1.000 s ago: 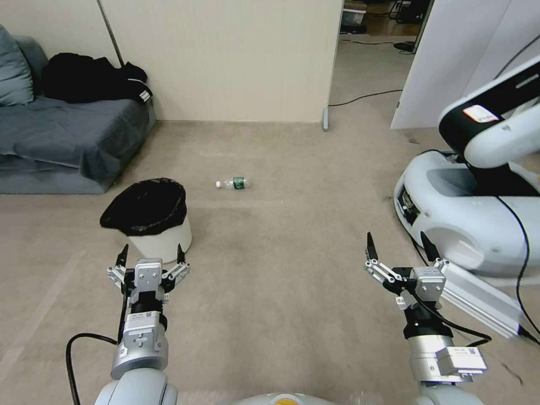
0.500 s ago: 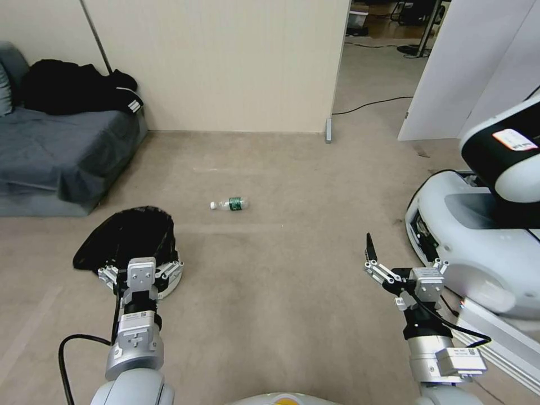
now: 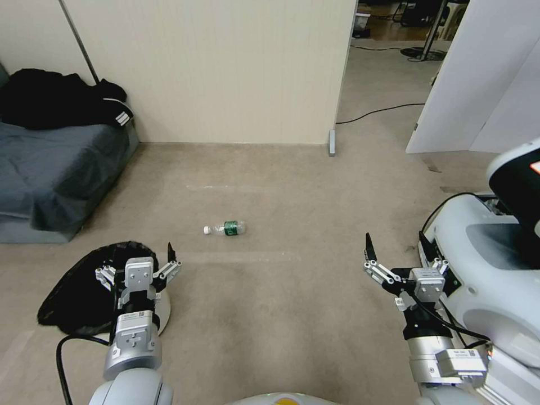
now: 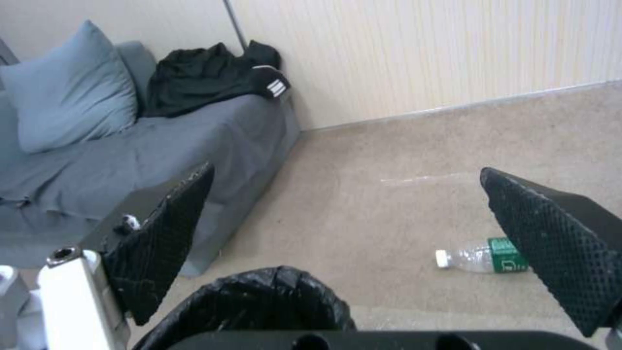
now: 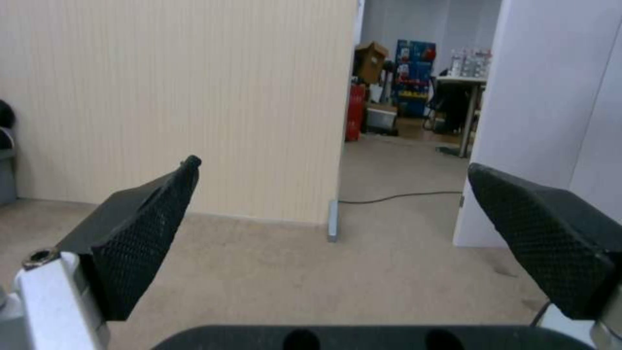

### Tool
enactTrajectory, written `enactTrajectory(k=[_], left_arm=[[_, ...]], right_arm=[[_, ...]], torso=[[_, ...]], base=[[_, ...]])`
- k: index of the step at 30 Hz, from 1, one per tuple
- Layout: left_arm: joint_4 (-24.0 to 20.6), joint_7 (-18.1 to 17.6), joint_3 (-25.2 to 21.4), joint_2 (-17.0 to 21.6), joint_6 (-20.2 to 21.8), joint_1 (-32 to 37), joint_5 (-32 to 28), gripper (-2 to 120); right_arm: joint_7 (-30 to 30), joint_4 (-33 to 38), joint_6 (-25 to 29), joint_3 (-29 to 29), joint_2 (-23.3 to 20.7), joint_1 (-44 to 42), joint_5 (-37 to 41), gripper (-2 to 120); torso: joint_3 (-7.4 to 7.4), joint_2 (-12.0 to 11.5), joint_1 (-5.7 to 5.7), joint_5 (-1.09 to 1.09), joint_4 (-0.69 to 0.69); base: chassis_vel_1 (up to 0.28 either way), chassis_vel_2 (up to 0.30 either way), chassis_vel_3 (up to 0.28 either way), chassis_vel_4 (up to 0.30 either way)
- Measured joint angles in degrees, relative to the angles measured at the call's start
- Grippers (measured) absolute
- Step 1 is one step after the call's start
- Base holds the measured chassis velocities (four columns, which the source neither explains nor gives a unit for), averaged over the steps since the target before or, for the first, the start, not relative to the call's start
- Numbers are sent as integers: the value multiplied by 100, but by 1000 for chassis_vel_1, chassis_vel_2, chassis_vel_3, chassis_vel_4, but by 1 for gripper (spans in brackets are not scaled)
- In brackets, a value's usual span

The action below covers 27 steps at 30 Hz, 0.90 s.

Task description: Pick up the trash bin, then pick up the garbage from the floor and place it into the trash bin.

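Head view: the bin [image 3: 84, 292], black bag over its rim, stands on the carpet at lower left, with the left gripper [image 3: 138, 267] spread wide above its far right part. A bottle [image 3: 225, 228] lies on the carpet beyond, well apart. The right gripper [image 3: 396, 251] hangs wide, holding nothing.

Left wrist view: bin rim [image 4: 259, 301] shows between the fingers [image 4: 551, 253], bottle [image 4: 483, 254] farther off.

Right wrist view: fingers [image 5: 139, 233] wide apart over bare carpet
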Motion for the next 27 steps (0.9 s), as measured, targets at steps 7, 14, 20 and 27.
enactTrajectory(k=[7,14,20,27], left_arm=[[-73,-17,-83,-1,46,-18,-68,100],[-121,-24,-173,13,122,-71,-209,100],[-162,-172,-317,54,350,-283,-461,100],[-232,-462,-699,162,1080,-751,-1110,100]], right_arm=[[0,-30,79,14,0,2,-19,100],[0,-47,114,20,0,-3,-61,100],[2,-54,121,34,0,-15,-73,100],[30,-89,142,79,0,-30,-117,100]], torso=[[-1,0,0,2,1],[-1,0,0,2,1],[-1,0,0,2,0],[-1,0,0,1,1]], base=[[-5,9,12,-3],[0,0,0,0],[0,0,0,0],[0,0,0,0]])
